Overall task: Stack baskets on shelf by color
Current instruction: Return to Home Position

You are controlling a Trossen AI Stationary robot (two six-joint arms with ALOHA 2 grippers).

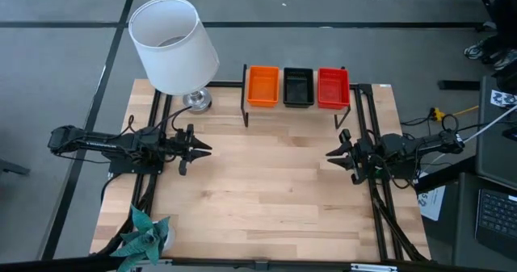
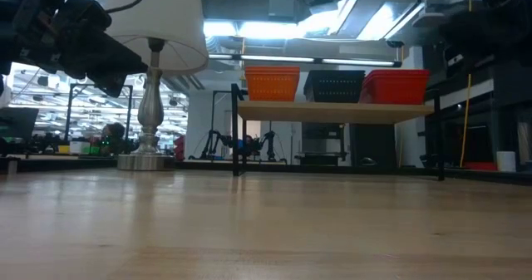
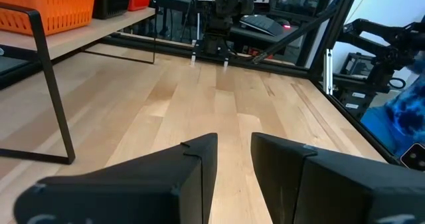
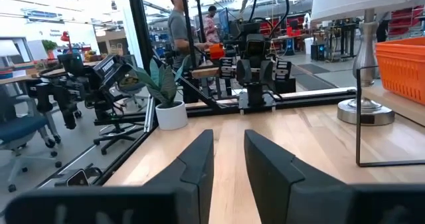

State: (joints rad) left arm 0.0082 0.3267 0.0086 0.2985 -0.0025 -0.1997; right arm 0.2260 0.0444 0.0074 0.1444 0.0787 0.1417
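Three colours fill the shelf [image 2: 332,110], orange baskets [image 1: 262,86], black baskets [image 1: 297,87], red baskets [image 1: 333,87] (sorting looks done); left gripper [image 1: 202,149] and right gripper [image 1: 335,155] hover empty, slightly parted.

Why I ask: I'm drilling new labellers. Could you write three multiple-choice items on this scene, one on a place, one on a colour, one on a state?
1. Where do the baskets stand?
A: on the shelf
B: on the tabletop beside the lamp
C: in a gripper

2. Which colour is the middle stack?
A: orange
B: red
C: black

3. How are the left gripper and the right gripper?
A: both open, holding nothing
B: left shut on a basket
C: right shut on a basket

Key:
1 A: the high and low views show all three stacks on the plank.
2 C: black stands between orange and red.
3 A: each wrist view shows a gap between bare fingers.
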